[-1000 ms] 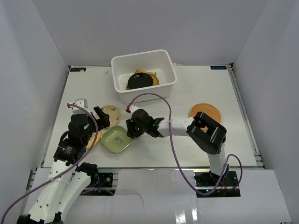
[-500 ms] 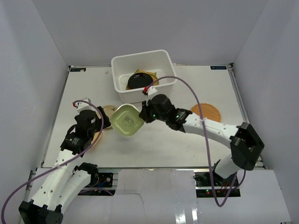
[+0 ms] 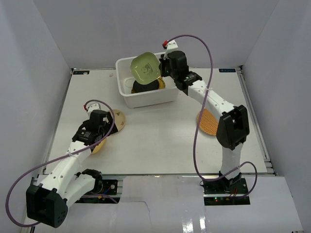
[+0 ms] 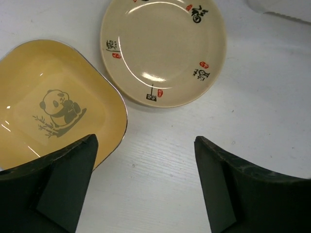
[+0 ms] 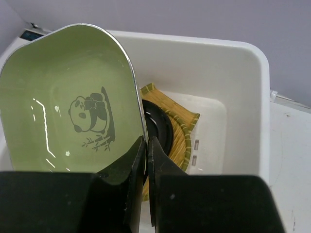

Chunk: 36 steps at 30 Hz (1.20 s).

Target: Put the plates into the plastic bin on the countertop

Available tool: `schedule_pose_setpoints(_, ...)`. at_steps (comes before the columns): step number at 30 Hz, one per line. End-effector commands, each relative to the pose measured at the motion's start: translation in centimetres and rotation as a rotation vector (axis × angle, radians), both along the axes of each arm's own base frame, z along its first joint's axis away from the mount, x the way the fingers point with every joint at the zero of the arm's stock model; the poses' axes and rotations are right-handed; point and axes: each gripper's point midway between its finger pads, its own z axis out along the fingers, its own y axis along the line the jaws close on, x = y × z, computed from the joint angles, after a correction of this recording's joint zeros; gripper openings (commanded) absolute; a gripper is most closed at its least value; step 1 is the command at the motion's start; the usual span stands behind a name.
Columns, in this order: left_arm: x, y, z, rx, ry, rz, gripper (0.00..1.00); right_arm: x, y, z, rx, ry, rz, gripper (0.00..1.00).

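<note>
My right gripper point(image 3: 162, 69) is shut on the rim of a pale green squarish plate with a panda print point(image 3: 146, 67) point(image 5: 68, 107), holding it tilted above the white plastic bin point(image 3: 172, 93) point(image 5: 228, 73). Inside the bin lie a glossy black plate point(image 3: 145, 86) point(image 5: 163, 127) on a woven bamboo tray point(image 5: 182, 131). My left gripper point(image 3: 103, 125) point(image 4: 146, 184) is open, low over the countertop, just in front of a beige plate with red and black characters point(image 4: 163, 48) point(image 3: 119, 119) and a tan-yellow panda plate point(image 4: 48, 111). An orange woven round plate point(image 3: 207, 121) lies at the right, partly behind my right arm.
Pale grey walls enclose the white countertop point(image 3: 160, 141). Purple cables loop over both arms. The right arm stretches from its base across the right half of the table to the bin.
My right gripper has lifted the green plate from the table's middle left and carried it up and back over the bin. My left gripper has shifted toward the beige plate.
</note>
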Motion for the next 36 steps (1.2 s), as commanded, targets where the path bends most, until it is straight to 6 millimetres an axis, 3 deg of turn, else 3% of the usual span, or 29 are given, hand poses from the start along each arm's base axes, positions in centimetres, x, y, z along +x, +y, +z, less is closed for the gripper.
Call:
schedule_pose_setpoints(1, 0.2, 0.6, 0.1, 0.008, 0.008, 0.042, 0.88, 3.2, -0.5, -2.0, -0.104, 0.005, -0.018, 0.08)
schedule_pose_setpoints(2, 0.2, 0.6, -0.1, 0.002, 0.018, 0.05, 0.86, 3.8, -0.2, -0.9, -0.091, -0.014, -0.009, 0.08)
schedule_pose_setpoints(4, 0.1, 0.6, -1.2, 0.004, 0.061, 0.063, 0.83, 5.1, -0.4, -3.0, -0.128, 0.012, -0.019, 0.08)
schedule_pose_setpoints(9, 0.4, 2.4, -3.5, 0.013, 0.151, 0.168, 0.76, 6.4, -0.5, -5.8, -0.141, 0.051, -0.016, 0.09)
schedule_pose_setpoints(14, 0.9, 3.8, -5.6, -0.033, 0.211, 0.201, 0.7, 6.4, 0.1, -7.1, -0.129, 0.077, 0.017, 0.17)
schedule_pose_setpoints(20, 1.9, 3.3, -7.0, -0.039, 0.261, 0.15, 0.62, 5.5, 0.7, -7.7, -0.107, 0.108, 0.058, 0.48)
schedule_pose_setpoints(23, 2.4, 2.9, -7.2, -0.045, 0.268, 0.124, 0.57, 4.3, 1.0, -6.1, -0.069, 0.107, 0.092, 0.52)
schedule_pose_setpoints(25, 2.6, 2.8, -7.3, -0.043, 0.265, 0.113, 0.55, 2.9, 1.1, -3.2, -0.02, 0.081, 0.125, 0.54)
schedule_pose_setpoints(26, 2.8, 2.7, -7.1, -0.046, 0.258, 0.107, 0.55, 2.0, 1.2, -3.5, -0.012, 0.098, 0.149, 0.54)
schedule_pose_setpoints(27, 2.8, 2.4, -7.1, -0.058, 0.261, 0.094, 0.56, 1.0, 0.9, -0.9, 0.021, 0.057, 0.163, 0.54)
schedule_pose_setpoints(28, 2.8, 2.2, -6.9, -0.065, 0.259, 0.077, 0.57, 0.1, 0.9, -0.2, 0.043, 0.054, 0.187, 0.54)
schedule_pose_setpoints(29, 2.8, 1.9, -6.6, -0.077, 0.248, 0.066, 0.57, -1.7, 0.3, 0.0, 0.052, 0.057, 0.2, 0.54)
schedule_pose_setpoints(32, 2.6, 2.1, -5.0, -0.08, 0.181, 0.066, 0.57, -4.2, -0.4, 0.4, 0.088, 0.04, 0.228, 0.54)
schedule_pose_setpoints(35, 2.7, 1.9, -2.8, -0.099, 0.097, 0.057, 0.63, -5.8, -0.9, 0.8, 0.096, 0.042, 0.248, 0.55)
schedule_pose_setpoints(36, 2.8, 1.7, -2.4, -0.106, 0.081, 0.049, 0.65, -6.3, -1.1, -0.2, 0.089, 0.061, 0.253, 0.54)
